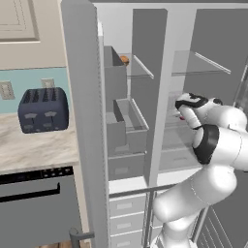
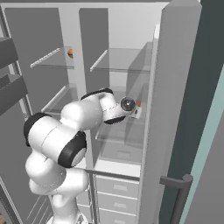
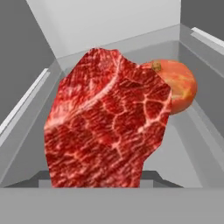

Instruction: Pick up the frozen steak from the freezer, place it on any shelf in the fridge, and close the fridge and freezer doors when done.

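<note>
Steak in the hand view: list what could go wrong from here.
1. The steak fills the hand view and hides the claw tips, so the grip cannot be checked; it might slip out.
2. A round orange-red fruit sits just behind the steak on the shelf; setting the steak down could knock it.
3. The open door and the second door flank the arm; a wide swing could hit either.

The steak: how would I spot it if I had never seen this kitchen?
Find the tall open fridge beside the counter with the blue toaster. The robot's gripper reaches onto a shelf there; in the hand view the steak is right in front of it. It is a flat, dark red, white-marbled slab, unlike the round orange-red fruit behind it.
</note>
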